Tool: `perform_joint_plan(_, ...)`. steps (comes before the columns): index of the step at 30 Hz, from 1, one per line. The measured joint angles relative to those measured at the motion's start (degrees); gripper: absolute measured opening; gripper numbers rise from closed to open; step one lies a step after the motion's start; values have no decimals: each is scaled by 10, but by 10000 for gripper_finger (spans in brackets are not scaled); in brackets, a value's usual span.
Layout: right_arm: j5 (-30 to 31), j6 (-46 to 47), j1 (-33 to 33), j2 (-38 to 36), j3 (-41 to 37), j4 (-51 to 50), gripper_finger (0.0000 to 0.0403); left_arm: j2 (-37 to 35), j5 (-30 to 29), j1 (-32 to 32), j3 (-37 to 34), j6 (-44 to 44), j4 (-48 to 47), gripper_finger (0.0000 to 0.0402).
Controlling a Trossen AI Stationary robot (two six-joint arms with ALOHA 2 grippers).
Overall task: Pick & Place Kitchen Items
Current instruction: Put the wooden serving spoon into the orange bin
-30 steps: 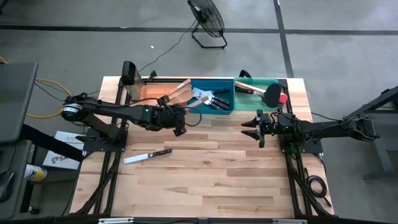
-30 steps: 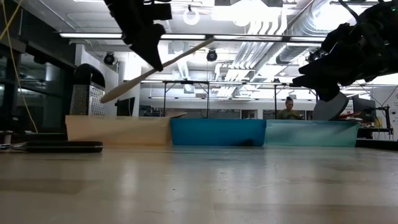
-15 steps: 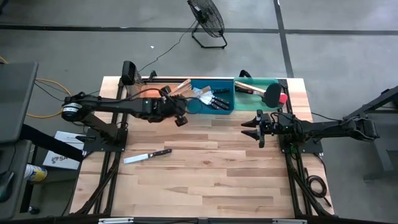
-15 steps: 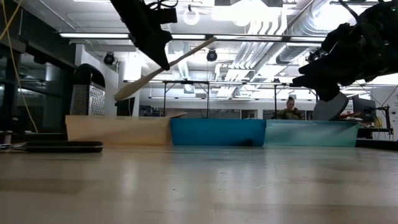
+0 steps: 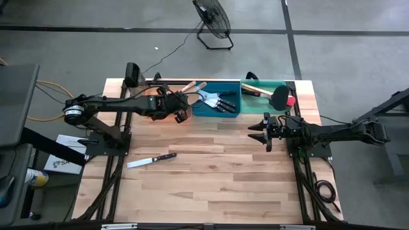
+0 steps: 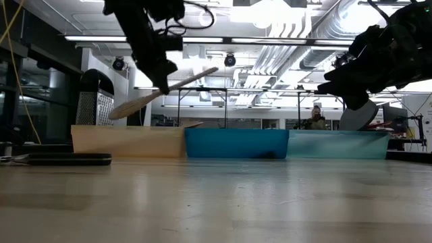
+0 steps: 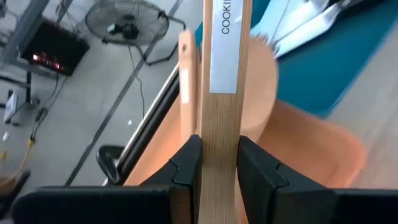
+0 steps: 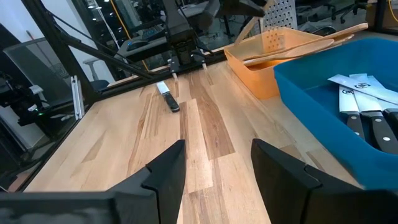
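Note:
My left gripper [image 7: 219,146] is shut on a pale wooden utensil [image 6: 172,81] and holds it in the air over the orange bin [image 7: 305,146]. The utensil's broad head [image 6: 125,108] sits lower than its thin end [image 6: 214,69]. More wooden utensils [image 8: 311,43] lie in the orange bin, their ends sticking out over its rim. Black-handled knives [image 5: 220,101] lie in the blue bin [image 5: 217,110]. One knife [image 5: 151,160] lies flat on the table. My right gripper [image 5: 265,131] hangs open in front of the green bin [image 5: 265,84], holding nothing. My left gripper pinches the wooden utensil's flat labelled shaft [image 7: 221,118] between its two fingers, one on each narrow edge. The fingers slant down toward the table's far side and cross the shaft. The utensil is lifted clear and tilted, with its broad head lower.
Orange, blue and green bins stand in a row along the far edge. A metal grater [image 6: 94,108] stands behind the orange bin. The green bin holds a black-headed turner [image 5: 279,97] and a red item [image 5: 291,101]. Bare wooden tabletop [image 5: 217,179] stretches toward the near edge.
My left gripper has swung toward the table's far edge, from the bare table in front of the bins to above the orange bin, sinking a little. It stays shut on the wooden utensil, which has travelled with it, lifted and tilted.

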Motion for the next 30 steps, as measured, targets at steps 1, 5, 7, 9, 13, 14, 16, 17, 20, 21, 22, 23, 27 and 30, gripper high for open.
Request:
perform_joint_plan(1, 0, 0, 0, 0, 0, 0, 174, 0, 1, 3, -6, -2, 0, 70)
perform_joint_plan(5, 0, 0, 0, 0, 0, 0, 174, 0, 3, 17, -24, -16, -1, 70)
perform_joint_plan(7, 0, 0, 0, 0, 0, 0, 174, 0, 4, 23, -33, -24, -1, 70)
perform_joint_plan(9, 0, 0, 0, 0, 0, 0, 174, 0, 10, 30, -42, -33, -1, 70)
perform_joint_plan(13, 0, 0, 0, 0, 0, 0, 174, 0, 27, 44, -55, -47, 0, 70)
perform_joint_plan(14, 0, 0, 0, 0, 0, 0, 174, 0, 32, 47, -57, -48, 0, 70)
perform_joint_plan(16, 0, 0, 0, 0, 0, 0, 174, 0, 36, 54, -62, -48, 0, 70)
perform_joint_plan(17, 0, 0, 0, 0, 0, 0, 174, 0, 42, 58, -64, -48, 0, 70)
perform_joint_plan(20, 0, 0, 0, 0, 0, 0, 174, 0, 67, 73, -69, -48, -1, 70)
perform_joint_plan(21, 0, 0, 0, 0, 0, 0, 174, 0, 77, 78, -70, -48, -3, 70)
perform_joint_plan(22, 0, 0, 0, 0, 0, 0, 174, 0, 86, 83, -70, -47, -5, 70)
perform_joint_plan(23, 0, 0, 0, 0, 0, 0, 174, 0, 95, 89, -70, -47, -6, 70)
perform_joint_plan(27, 0, 0, 0, 0, 0, 0, 174, 0, 126, 112, -70, -40, -7, 70)
perform_joint_plan(30, 0, 0, 0, 0, 0, 0, 174, 0, 174, 134, -70, -11, -7, 70)
